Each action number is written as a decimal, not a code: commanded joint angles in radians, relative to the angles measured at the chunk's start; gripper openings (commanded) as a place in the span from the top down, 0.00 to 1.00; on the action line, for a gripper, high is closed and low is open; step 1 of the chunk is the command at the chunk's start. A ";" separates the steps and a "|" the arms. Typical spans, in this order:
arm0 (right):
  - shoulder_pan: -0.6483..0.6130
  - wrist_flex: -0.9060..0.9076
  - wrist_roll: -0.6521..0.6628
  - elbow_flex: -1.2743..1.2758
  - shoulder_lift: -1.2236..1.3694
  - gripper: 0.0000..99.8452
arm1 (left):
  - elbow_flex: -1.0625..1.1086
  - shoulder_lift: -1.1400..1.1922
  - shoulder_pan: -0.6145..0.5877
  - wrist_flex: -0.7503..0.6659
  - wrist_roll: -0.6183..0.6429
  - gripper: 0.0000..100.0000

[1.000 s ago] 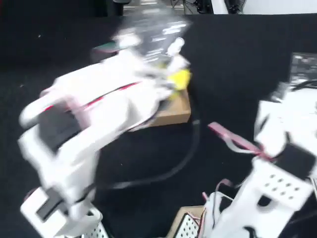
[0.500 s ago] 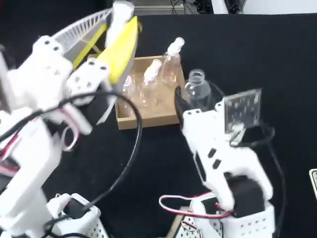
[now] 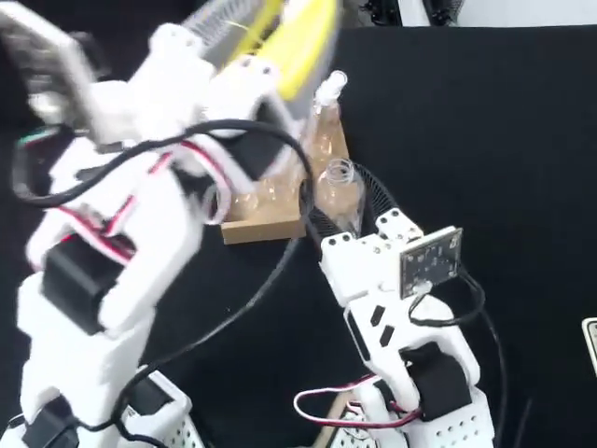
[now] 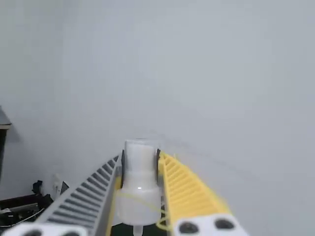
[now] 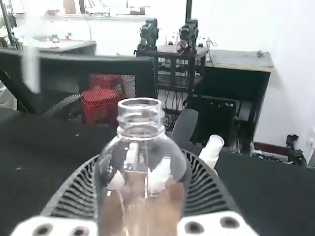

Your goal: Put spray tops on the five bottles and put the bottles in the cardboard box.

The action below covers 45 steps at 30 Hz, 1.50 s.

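My left gripper (image 4: 141,158) is shut on a white spray top (image 4: 140,184), held between a white ribbed finger and a yellow one and raised high, facing a pale wall. From above, the left gripper (image 3: 284,33) is over the far end of the cardboard box (image 3: 261,227). My right gripper (image 5: 141,161) is shut on a clear bottle (image 5: 140,169) with a bare neck, upright between black fingers. That bottle (image 3: 340,191) stands at the box's right edge. Bottles with spray tops stand in the box, one (image 3: 326,105) at its far corner.
The table is covered in black cloth (image 3: 485,140). A black cable (image 3: 270,280) loops from the left arm across the space before the box. A pale object (image 3: 590,343) lies at the right edge. A chair and desks (image 5: 197,64) stand beyond the table.
The left arm has risen, lifting the spray top above the box. The right arm has carried the open bottle left, closer to the box.
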 commanded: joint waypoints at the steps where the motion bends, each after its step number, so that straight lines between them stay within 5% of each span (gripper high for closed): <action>1: -0.011 -0.029 -0.005 -0.005 -0.019 0.99 | 0.033 -0.008 0.035 -0.083 0.011 0.97; 13: -0.011 -0.029 -0.005 -0.004 -0.019 0.99 | 0.125 -0.005 0.035 -0.295 0.011 0.97; 30: -0.011 -0.029 -0.005 -0.004 -0.019 0.99 | 0.153 0.068 0.036 -0.284 0.017 0.97; 35: -0.011 -0.029 -0.005 -0.007 -0.019 0.99 | 0.203 0.041 0.058 -0.178 0.018 0.97; 45: -0.006 -0.029 -0.005 -0.010 -0.019 0.99 | 0.595 -0.230 0.065 -0.133 0.011 0.90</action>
